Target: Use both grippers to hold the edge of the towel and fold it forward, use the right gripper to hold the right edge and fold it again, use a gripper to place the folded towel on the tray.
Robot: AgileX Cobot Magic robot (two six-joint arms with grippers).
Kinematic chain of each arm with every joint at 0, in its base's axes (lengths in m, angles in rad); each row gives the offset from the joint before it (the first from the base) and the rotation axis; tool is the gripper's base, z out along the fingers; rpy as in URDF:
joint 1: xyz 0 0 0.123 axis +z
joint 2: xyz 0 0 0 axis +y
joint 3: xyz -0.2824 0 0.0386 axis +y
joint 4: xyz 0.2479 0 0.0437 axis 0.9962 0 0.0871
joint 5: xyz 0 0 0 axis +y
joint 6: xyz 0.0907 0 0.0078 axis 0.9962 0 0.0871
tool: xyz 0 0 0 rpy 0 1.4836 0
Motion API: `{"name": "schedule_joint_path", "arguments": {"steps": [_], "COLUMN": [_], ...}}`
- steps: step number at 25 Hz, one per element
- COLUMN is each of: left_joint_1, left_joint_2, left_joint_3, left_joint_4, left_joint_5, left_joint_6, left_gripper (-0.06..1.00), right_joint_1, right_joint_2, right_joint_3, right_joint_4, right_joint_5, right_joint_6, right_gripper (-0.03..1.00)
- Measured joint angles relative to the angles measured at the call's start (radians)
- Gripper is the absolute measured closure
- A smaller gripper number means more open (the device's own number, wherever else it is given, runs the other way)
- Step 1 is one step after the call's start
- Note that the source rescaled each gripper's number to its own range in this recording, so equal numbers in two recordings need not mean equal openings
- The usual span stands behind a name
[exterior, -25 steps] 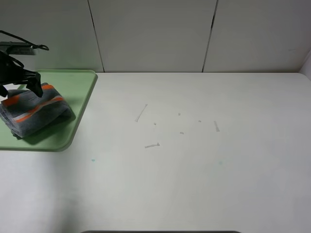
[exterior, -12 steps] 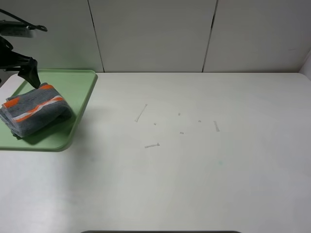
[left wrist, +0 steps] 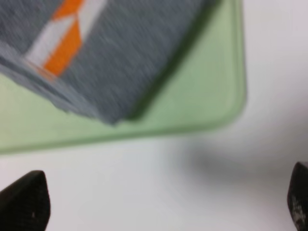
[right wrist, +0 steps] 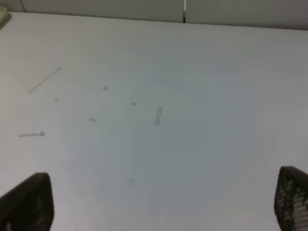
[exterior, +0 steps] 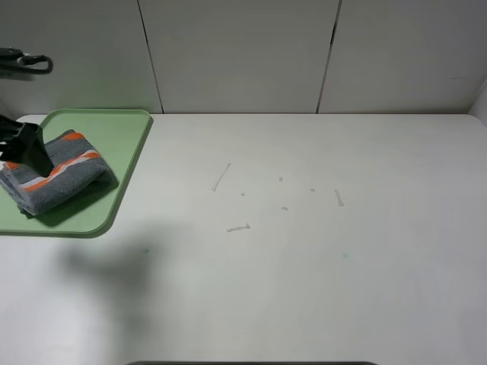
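The folded towel (exterior: 65, 176), dark grey with orange patches and a white stripe, lies on the pale green tray (exterior: 129, 141) at the table's far left. My left gripper (exterior: 30, 152) hangs over the towel's left end at the picture's edge, apart from the cloth. In the left wrist view the towel (left wrist: 125, 53) and the tray's rounded corner (left wrist: 207, 108) lie beyond the left gripper (left wrist: 161, 204), whose jaws stand wide open and empty. The right wrist view has my right gripper (right wrist: 159, 199) open over bare table, holding nothing. It is out of the high view.
The white table (exterior: 304, 258) carries small scraps of tape (exterior: 237, 227) near its middle. A panelled wall (exterior: 243, 53) closes the back. The tray's near edge sits a little way in from the table's left front.
My left gripper has drawn away from the towel's back edge, swinging left and toward the camera. The towel stays folded on the tray. The right arm has not visibly moved.
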Motion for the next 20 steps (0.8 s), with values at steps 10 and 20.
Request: {"name": "schedule_joint_path", "arguments": {"steps": [10,20], "left_joint_1": [0.0,0.0], "left_joint_2": [-0.404,-0.714], "left_joint_3": [0.195,0.329], "left_joint_4": [-0.079,-0.121], "left_joint_5": [0.133,0.235], "left_joint_6": [-0.004,-0.005], "left_gripper": [-0.06,-0.06], "right_joint_1": [0.0,0.0], "right_joint_2": [0.0,0.0], "right_joint_3": [0.0,0.0], "right_joint_4": [0.0,0.0], "right_joint_5": [0.0,0.0], "right_joint_6": [0.0,0.0], "right_gripper": [-0.03,-0.03]}}
